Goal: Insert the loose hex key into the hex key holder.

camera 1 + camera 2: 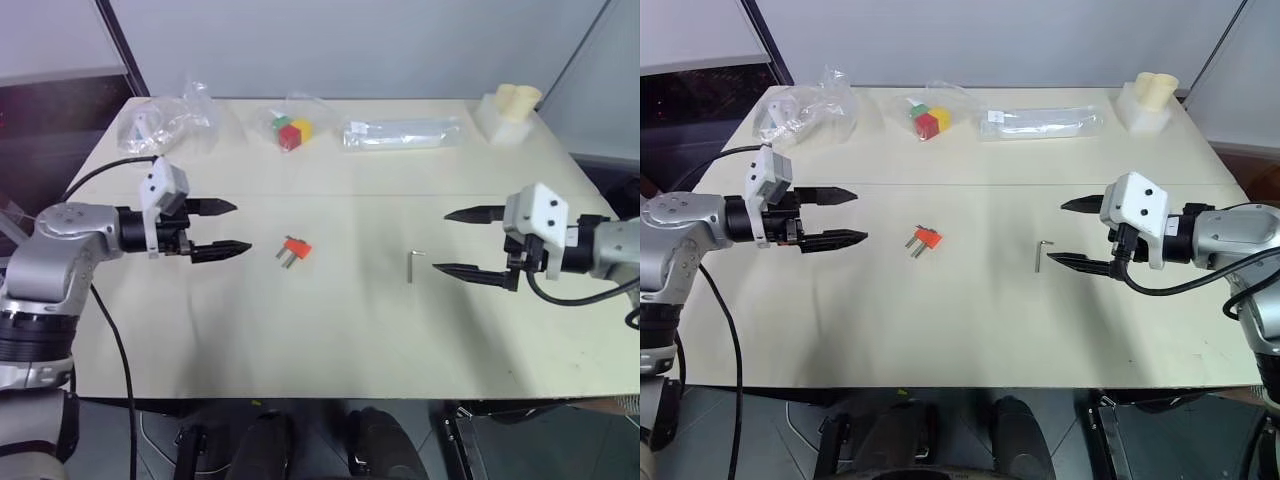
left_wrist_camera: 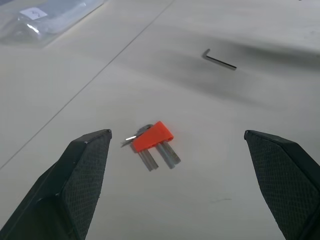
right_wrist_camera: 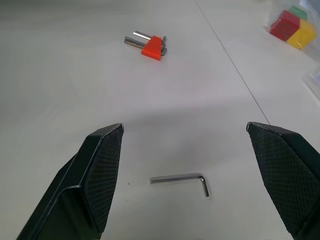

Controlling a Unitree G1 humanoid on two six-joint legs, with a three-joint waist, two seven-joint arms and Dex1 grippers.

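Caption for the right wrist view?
Open right hand hovers over the loose hex key; hex key holder lies beyond.

Hex key holder (image 1: 294, 248) lies left of loose hex key (image 1: 413, 264).

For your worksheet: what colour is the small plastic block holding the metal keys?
Orange-red hex key holder, clearest in the left wrist view.
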